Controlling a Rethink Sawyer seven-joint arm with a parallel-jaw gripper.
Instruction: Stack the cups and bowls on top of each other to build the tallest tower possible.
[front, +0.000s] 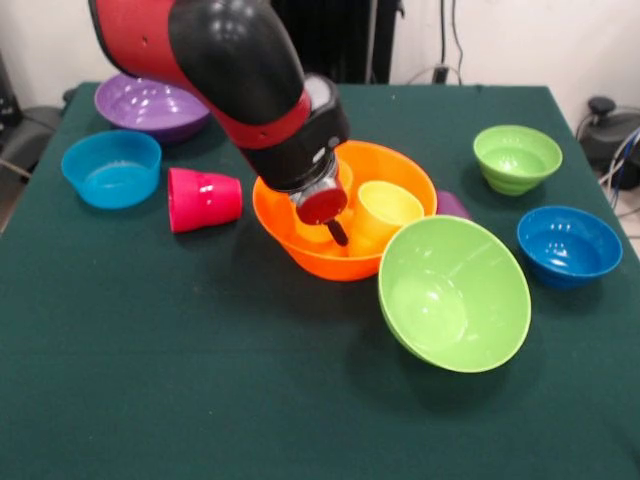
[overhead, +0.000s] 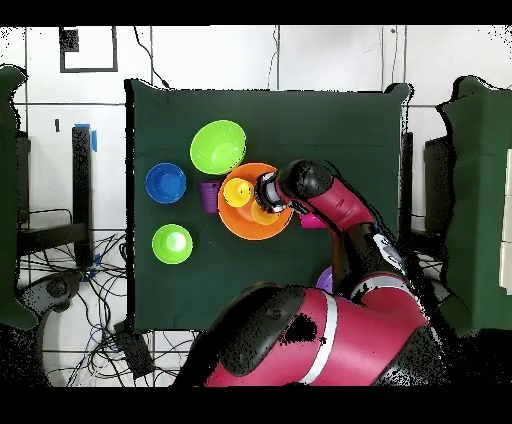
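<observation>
The gripper (front: 337, 232) hangs inside the large orange bowl (front: 400, 172), which sits near the middle of the green table (front: 200, 380). Only a dark tip shows below the red wrist disc, so it cannot be told whether the gripper is apart or together.

Contents of the large orange bowl:
- A pale yellow cup (front: 385, 208) stands upright, mouth up, just right of the gripper in the front view.
- A yellow-orange cup (front: 318, 232) lies directly beneath and behind the gripper, mostly hidden by the wrist. Whether the gripper touches it cannot be told.

Objects around the large orange bowl, front view:
- The large lime green bowl (front: 455, 295) leans tilted against the near right side of the orange bowl, its opening facing the camera.
- The purple cup (front: 452, 204) shows only as a small part behind the orange bowl's right rim.
- The red-pink cup (front: 203, 198) lies on its side just left of the orange bowl, apart from the gripper.
- One small blue bowl (front: 111, 168) stands at the left; the large purple bowl (front: 150, 105) stands behind it at the far left.
- The small lime green bowl (front: 517, 158) stands at the far right; the second small blue bowl (front: 568, 246) stands nearer, at the right edge.

All bowls outside the orange one rest singly on the table.
</observation>
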